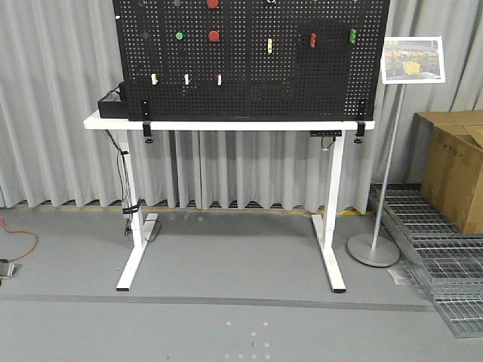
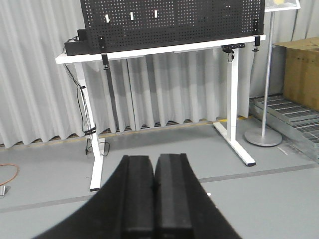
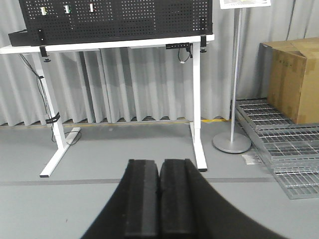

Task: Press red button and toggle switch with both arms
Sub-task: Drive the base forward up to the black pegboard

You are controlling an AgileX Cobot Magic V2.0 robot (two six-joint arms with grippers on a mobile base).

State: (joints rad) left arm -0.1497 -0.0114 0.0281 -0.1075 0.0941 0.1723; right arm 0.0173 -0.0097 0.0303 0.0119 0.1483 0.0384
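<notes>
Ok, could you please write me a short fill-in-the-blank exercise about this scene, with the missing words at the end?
1. The pegboard standing on the white table is ___ in colour.
2. In the front view, the button just left of the lower red button is ___.
3. The left end effector and the right end effector are not open but ___.
Missing words: black; green; shut.

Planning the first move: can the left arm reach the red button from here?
Probably not yet: the left gripper, shut, sits far back from the pegboard across the floor. Nothing blocks the red button.
</notes>
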